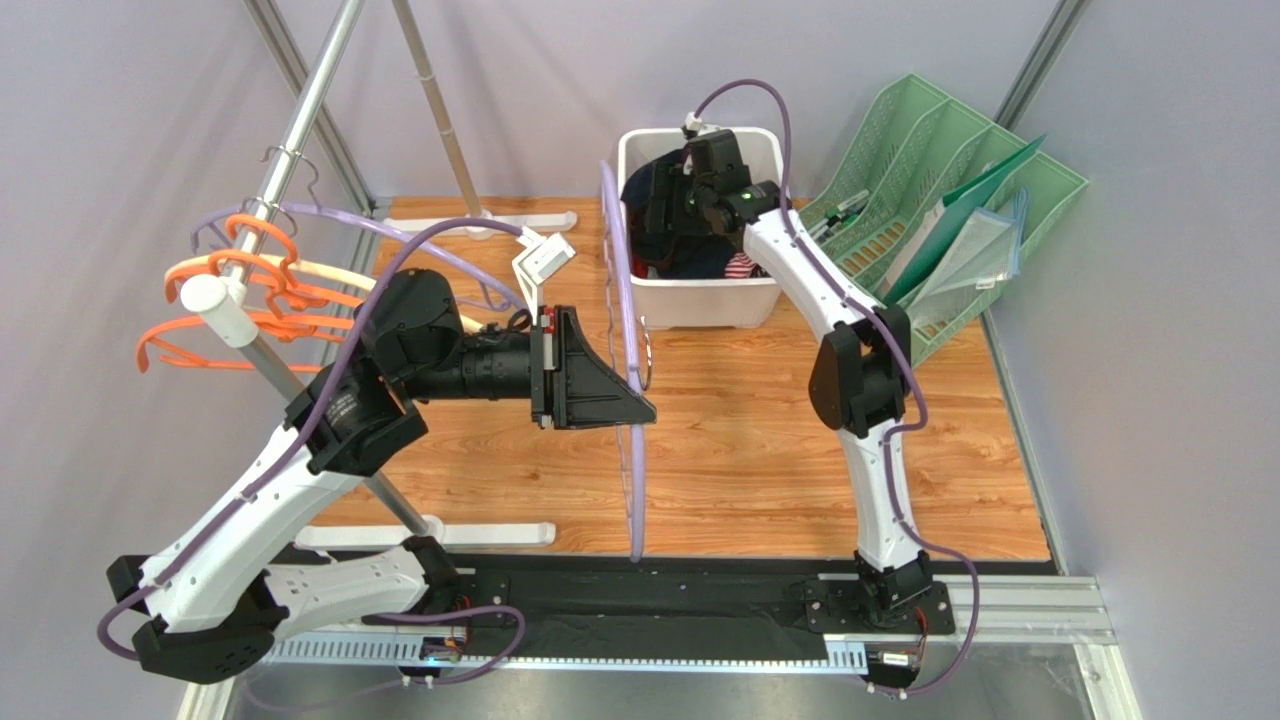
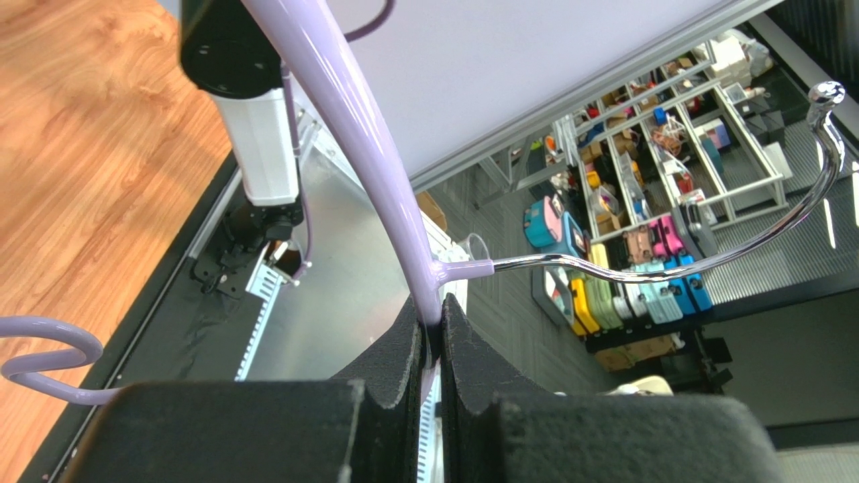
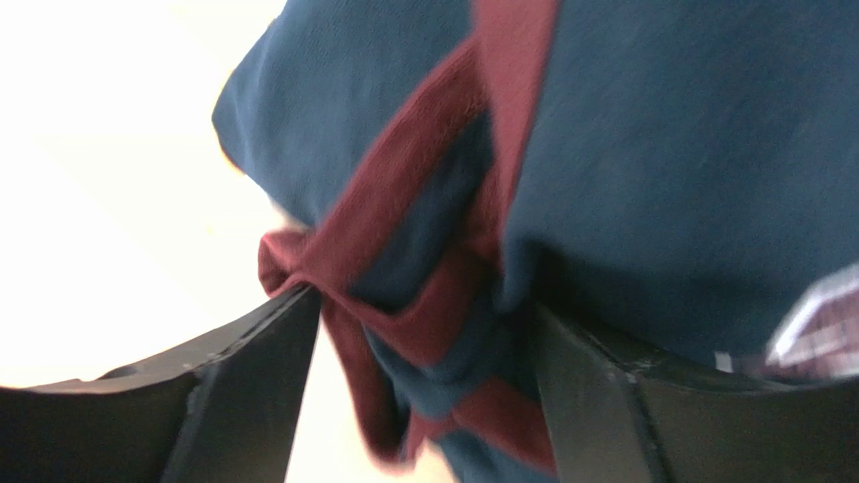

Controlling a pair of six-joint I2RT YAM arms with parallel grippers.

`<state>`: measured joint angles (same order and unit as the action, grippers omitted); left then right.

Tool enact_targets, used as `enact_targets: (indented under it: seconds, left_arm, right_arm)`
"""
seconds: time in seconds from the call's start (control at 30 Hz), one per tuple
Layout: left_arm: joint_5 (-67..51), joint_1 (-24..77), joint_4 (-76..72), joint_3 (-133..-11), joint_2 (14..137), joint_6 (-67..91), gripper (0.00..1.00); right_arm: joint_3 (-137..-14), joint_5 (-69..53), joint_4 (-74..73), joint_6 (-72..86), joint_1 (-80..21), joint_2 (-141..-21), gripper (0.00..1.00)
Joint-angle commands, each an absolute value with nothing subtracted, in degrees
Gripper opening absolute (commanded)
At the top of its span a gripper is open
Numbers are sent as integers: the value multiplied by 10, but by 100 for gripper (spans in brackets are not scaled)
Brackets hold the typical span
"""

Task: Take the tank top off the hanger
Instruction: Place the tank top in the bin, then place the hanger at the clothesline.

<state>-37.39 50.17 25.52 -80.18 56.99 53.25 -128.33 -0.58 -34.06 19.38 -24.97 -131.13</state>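
My left gripper [image 1: 643, 402] [image 2: 441, 327] is shut on the lilac hanger [image 1: 633, 450] [image 2: 343, 111], just below its chrome hook [image 2: 706, 262]. The hanger is bare and stands edge-on above the wooden table. The tank top [image 1: 673, 248] [image 3: 645, 151], navy with maroon trim, lies bunched in the white bin [image 1: 706, 305]. My right gripper [image 1: 688, 218] [image 3: 423, 332] reaches down into that bin. Its jaws stand wide apart, and a fold of the tank top's maroon trim hangs loosely between them.
A green file rack [image 1: 962, 195] with folders stands to the right of the bin. Orange hangers [image 1: 226, 300] hang on the metal clothes rack [image 1: 301, 135] at the left, whose white feet rest on the table. A black strip runs along the near edge.
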Motion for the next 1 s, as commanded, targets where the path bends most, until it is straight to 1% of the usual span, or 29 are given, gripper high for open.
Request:
enact_targets:
  seconds: [0.0,0.03,0.07,0.1,0.13,0.27,0.3,0.43,0.5,0.53,0.57,0.77,0.8,0.87,0.9,0.97]
  left_arm:
    - [-361,504,213,-835,581,539,0]
    - [-361,504,210,-838,584,541,0]
    - [-359,504,204,-846,590,543,0]
    - [-359,504,200,-851,598,548,0]
    - [-359,504,195,-853,604,551,0]
    - [-344,504,161,-870,623,569,0]
    - [-338,504,155,-873,629,572,0]
    - [-283,504,139,-887,635,571,0]
    - [-224,504,150,-900,640,561,0]
    - [-203,504,155,-904,642,556,0]
    - [-160,504,160,-911,644,549,0]
    - [-2,504,147,-918,664,538,0]
    - [20,504,146,-916,666,541,0]
    - [69,504,139,-907,665,546,0]
    - [81,504,135,-903,664,556,0]
    - [110,504,123,-886,657,572,0]
  right_arm:
    - [-1257,-2,-471,171,-247,-1195,87]
    - [-1235,-2,-460,169,-247,-1147,89]
    - [-1189,-4,-454,167,-248,-1123,93]
    - [-1172,-5,-447,165,-249,-1103,94]
    - [-1159,-5,-448,159,-247,-1071,94]
    - [-1127,-6,-480,145,-250,-1019,96]
    - [-1102,-7,-480,143,-252,-1005,96]
    - [-1038,-4,-476,142,-267,-919,98]
    - [-1001,-2,-469,143,-287,-868,99]
    - [-964,-2,-461,145,-294,-849,99]
    - [-947,-2,-457,147,-302,-832,99]
    - [-809,-3,-454,149,-361,-685,100]
    - [-793,-12,-454,145,-372,-644,100]
    - [-760,-44,-445,136,-378,-600,100]
    - [-730,-87,-438,128,-382,-555,99]
    - [-693,-124,-411,111,-386,-509,99]
